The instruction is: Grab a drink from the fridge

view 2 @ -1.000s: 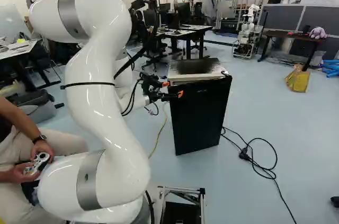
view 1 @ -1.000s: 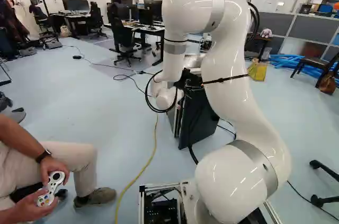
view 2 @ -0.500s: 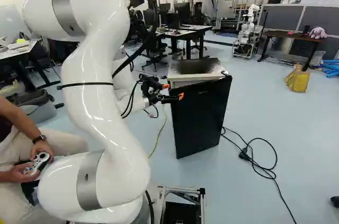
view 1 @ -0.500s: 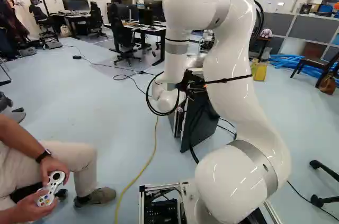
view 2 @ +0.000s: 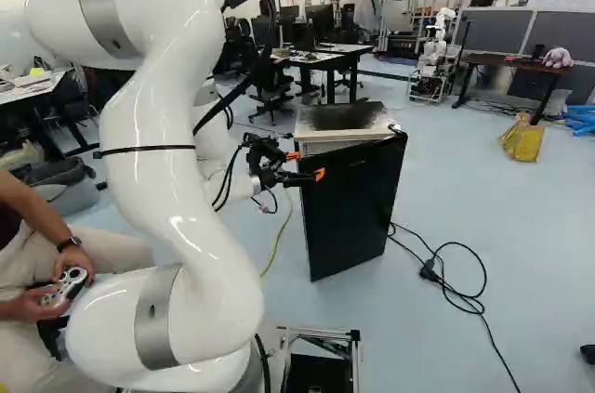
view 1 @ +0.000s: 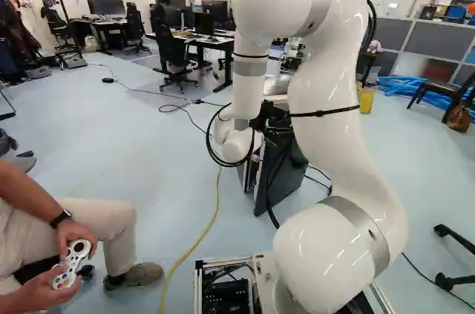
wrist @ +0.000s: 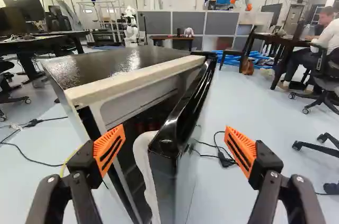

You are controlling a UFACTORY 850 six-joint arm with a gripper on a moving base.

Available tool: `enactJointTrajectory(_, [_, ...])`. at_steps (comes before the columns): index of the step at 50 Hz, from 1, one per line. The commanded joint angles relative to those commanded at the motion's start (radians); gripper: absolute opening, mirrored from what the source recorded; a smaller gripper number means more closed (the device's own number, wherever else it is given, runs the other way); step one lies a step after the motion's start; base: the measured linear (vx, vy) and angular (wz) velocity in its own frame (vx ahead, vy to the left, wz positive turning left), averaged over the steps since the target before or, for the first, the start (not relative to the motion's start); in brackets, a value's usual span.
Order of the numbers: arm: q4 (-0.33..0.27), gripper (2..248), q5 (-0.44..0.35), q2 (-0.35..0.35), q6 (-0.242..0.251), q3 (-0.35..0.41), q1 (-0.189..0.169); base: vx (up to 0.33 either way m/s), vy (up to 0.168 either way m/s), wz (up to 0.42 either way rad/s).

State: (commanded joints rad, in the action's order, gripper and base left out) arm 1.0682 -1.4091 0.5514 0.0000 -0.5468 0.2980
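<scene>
Your white jointed arm [view 2: 153, 189] has shifted over the last second against its own lowest joint, the base staying put, and the black gripper with orange pads [wrist: 175, 138] has moved a little without changing height. Along with it, the glossy black door [view 2: 353, 207] of the small dark-topped fridge [wrist: 106, 70] has swung slightly wider, while the fridge body stands where it was. To my eye you are still on the opening step: the gap has grown, but it looks too narrow for a reach inside. Your two fingers are spread well apart, the free edge of the door standing between them and no pinch on it; whether one pad presses the door's inner side, you cannot tell. The next move probably calls for drawing the door further out from its inner side, taking care that the pad doesn't slip off or drag the pale, wavy door seal [wrist: 145, 166]. As for the drink, you can't see it; presumably it is inside, where the wrist view gives you only a dark interior with a dim reddish patch. You have no label to go by yet, and no lettering on the door is legible.
</scene>
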Motion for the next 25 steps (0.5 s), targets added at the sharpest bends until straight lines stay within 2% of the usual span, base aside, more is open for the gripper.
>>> enactJointTrajectory(25, [0.03,247,0.0,-0.045,0.0,0.078,0.009,0.0,0.0,0.0])
